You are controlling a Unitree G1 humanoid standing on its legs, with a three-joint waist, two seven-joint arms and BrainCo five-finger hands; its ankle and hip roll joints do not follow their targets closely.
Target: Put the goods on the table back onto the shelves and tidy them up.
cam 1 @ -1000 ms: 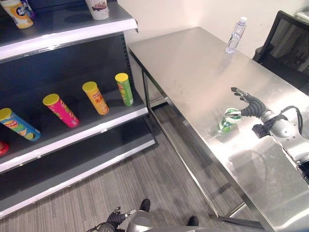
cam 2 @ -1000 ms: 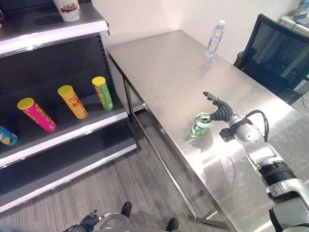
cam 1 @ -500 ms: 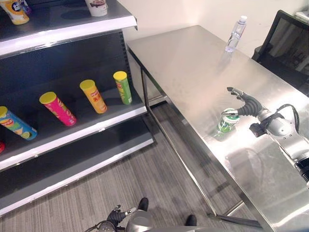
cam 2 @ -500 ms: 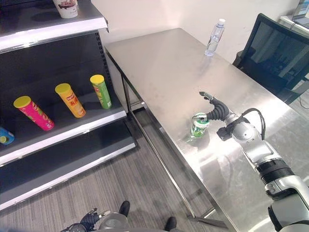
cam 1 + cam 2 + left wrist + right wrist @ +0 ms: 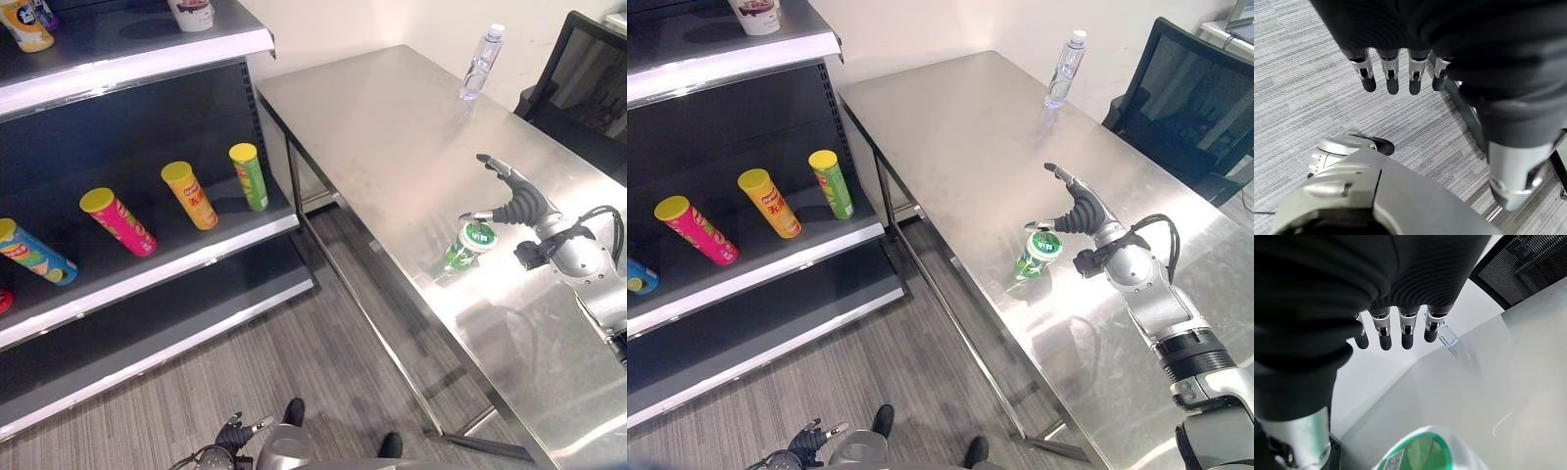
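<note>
Two hands: the right hand (image 5: 1080, 213) is over the table beside the green cup; the left hand (image 5: 1400, 73) hangs low above the floor.
Right hand state: fingers straight, thumb at the cup's rim, nothing clasped.
Left hand state: fingers relaxed, released, holding nothing.
Green cup (image 5: 1037, 257): on the table (image 5: 960, 127) near its front edge, upright, lid toward the hand.
Right wrist view: the cup's green lid (image 5: 1422, 455) from close, below the fingertips (image 5: 1407, 340).
Eye views: a clear water bottle (image 5: 1064, 68) upright at the table's far end.
Shelves (image 5: 147, 269): tubes standing on the middle shelf, green tube (image 5: 250, 177), yellow tube (image 5: 189, 196), pink tube (image 5: 118, 221), blue tube (image 5: 37, 253).
Room: grey carpet floor (image 5: 294, 362); black mesh chair (image 5: 1190, 103) beyond the table.
</note>
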